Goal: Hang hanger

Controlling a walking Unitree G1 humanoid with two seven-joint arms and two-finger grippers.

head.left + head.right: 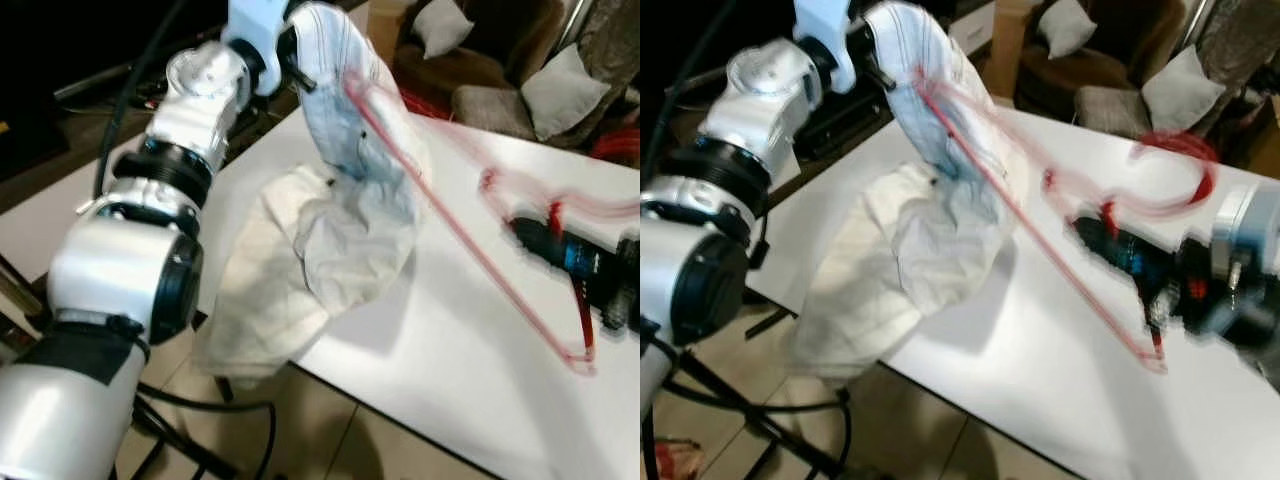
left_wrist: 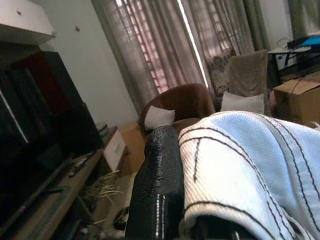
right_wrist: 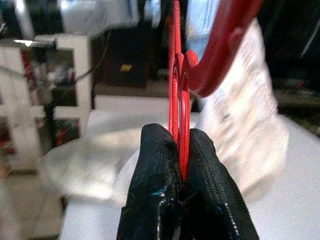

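Observation:
A red plastic hanger [image 1: 470,250] is held above the white table [image 1: 450,370], blurred by motion. Its far end is in front of a white and pale-blue garment [image 1: 345,130]. My right gripper [image 3: 180,165] is shut on the hanger near its hook [image 1: 1175,175]; the black fingers [image 3: 155,170] pinch the red plastic. My left gripper [image 1: 290,55] is raised at the table's far left and is shut on the garment's upper edge, the stitched cloth [image 2: 250,160] lying over one black finger [image 2: 160,185]. The garment's lower part [image 1: 290,270] lies crumpled on the table and hangs over its near edge.
Brown armchairs with grey cushions [image 1: 560,85] stand beyond the table. A dark TV stand [image 2: 45,190] and a cardboard box [image 2: 295,95] lie further off. Black stand legs and cable [image 1: 200,440] sit on the tiled floor under the table's near-left edge.

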